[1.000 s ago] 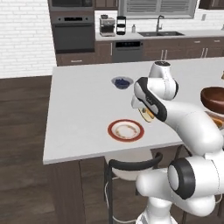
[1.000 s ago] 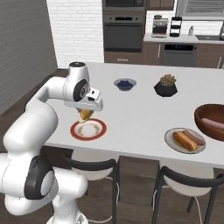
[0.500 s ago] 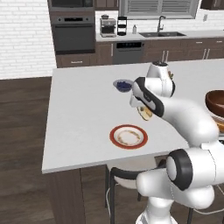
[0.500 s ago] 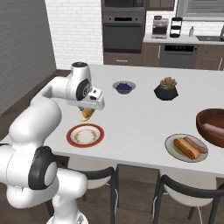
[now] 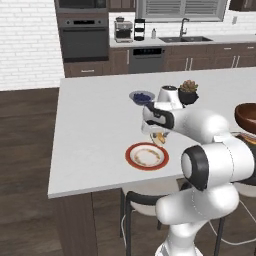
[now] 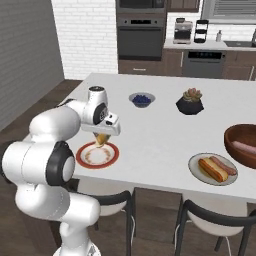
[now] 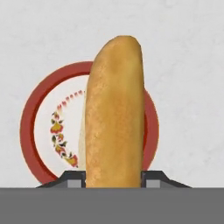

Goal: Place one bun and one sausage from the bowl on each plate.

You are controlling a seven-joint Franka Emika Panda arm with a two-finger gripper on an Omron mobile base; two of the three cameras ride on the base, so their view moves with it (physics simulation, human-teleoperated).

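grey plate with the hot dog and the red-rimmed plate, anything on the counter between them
Nothing: in the right base view the white counter is bare between the red-rimmed plate and the grey plate.

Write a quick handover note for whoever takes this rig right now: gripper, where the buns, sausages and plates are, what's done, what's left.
Gripper: shut on a bun, held above the red-rimmed plate, not yet set down.
Red-rimmed plate: near the counter's front edge, nothing on it.
Grey plate: further along the front edge, already has a bun and a sausage.
Bowl: beside the grey plate, a sausage showing inside.
Done: grey plate filled.
Left: lower the bun onto the red-rimmed plate, release, then fetch a sausage from the bowl for that plate.
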